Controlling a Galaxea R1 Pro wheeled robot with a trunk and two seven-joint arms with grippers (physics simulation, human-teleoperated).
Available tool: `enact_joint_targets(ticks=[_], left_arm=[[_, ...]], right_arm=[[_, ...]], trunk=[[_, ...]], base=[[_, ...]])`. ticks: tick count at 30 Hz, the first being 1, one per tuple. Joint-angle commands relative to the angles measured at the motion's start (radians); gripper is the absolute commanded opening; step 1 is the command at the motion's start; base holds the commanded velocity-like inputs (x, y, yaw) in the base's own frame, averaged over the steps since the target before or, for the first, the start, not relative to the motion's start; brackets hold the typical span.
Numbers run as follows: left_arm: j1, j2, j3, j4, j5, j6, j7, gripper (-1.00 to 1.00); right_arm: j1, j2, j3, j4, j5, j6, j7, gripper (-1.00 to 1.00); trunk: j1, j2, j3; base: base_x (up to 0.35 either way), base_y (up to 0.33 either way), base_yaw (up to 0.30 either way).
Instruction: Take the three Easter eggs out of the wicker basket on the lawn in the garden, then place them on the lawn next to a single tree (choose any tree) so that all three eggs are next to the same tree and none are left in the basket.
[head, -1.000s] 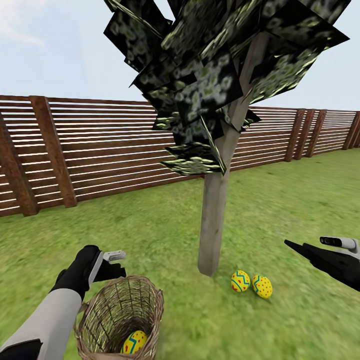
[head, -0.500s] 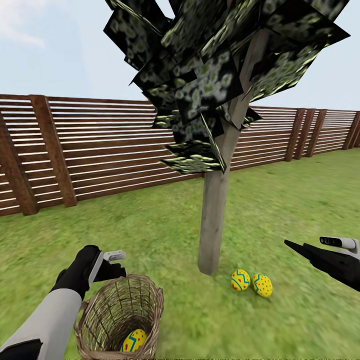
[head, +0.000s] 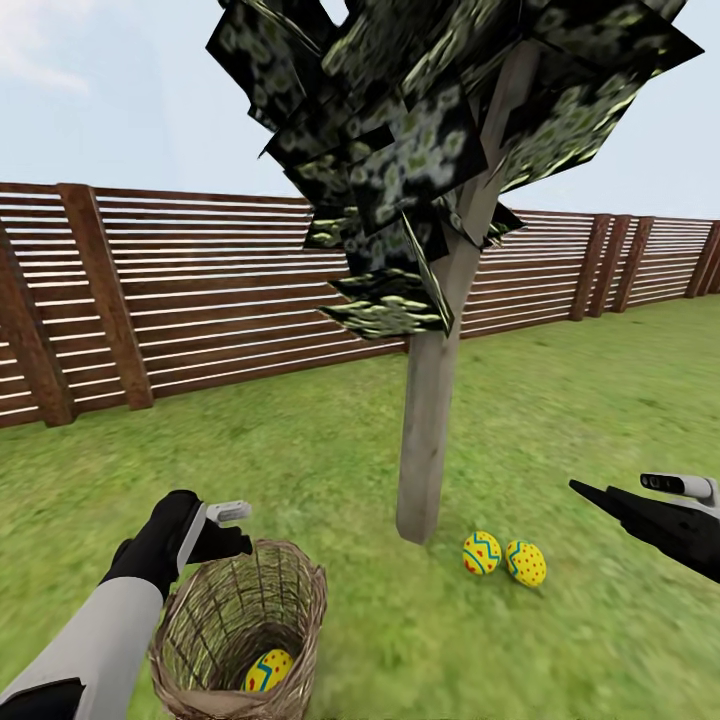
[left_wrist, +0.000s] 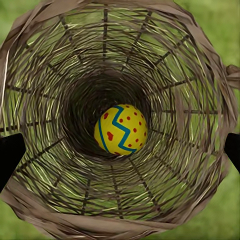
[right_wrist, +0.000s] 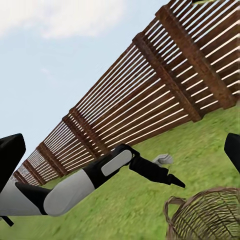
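Head view: the wicker basket (head: 240, 630) stands on the lawn (head: 560, 420) with one Easter egg (head: 268, 670) at its bottom; two more eggs (head: 503, 558) lie close together just beside the tree (head: 428, 440) trunk. The left end effector (head: 222, 540) hovers over the basket rim. The right end effector (head: 590, 492) hangs apart.

Left wrist view: its fingers (left_wrist: 10, 155) spread wide, empty, above the egg.

Right wrist view: fingers (right_wrist: 9, 155) wide, empty, facing the fence (right_wrist: 165, 90).

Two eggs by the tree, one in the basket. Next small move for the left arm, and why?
Probably lower the left gripper straight down into the brown woven wicker basket. It hangs above the rim with jaws spread, and its wrist camera looks down at the last yellow egg with a blue zigzag and red dots on the basket floor. Two matching eggs already lie by the grey-brown tree trunk.
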Motion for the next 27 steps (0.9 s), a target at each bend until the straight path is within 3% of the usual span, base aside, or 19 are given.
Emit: enact_joint_targets(ticks=[1,27], left_arm=[[-0.001,0.000,0.003,-0.001,-0.010,0.003,-0.010,1.00],[-0.005,0.002,0.004,0.002,-0.004,-0.010,-0.004,1.00]], right_arm=[[-0.001,0.000,0.000,0.000,-0.002,0.007,0.000,1.00],[0.004,-0.006,-0.002,0.002,-0.001,0.007,-0.002,1.00]], trunk=[[0.004,-0.008,-0.004],[0.007,-0.015,-0.007]], base=[[0.000,0.000,0.000],[0.000,0.000,0.000]])
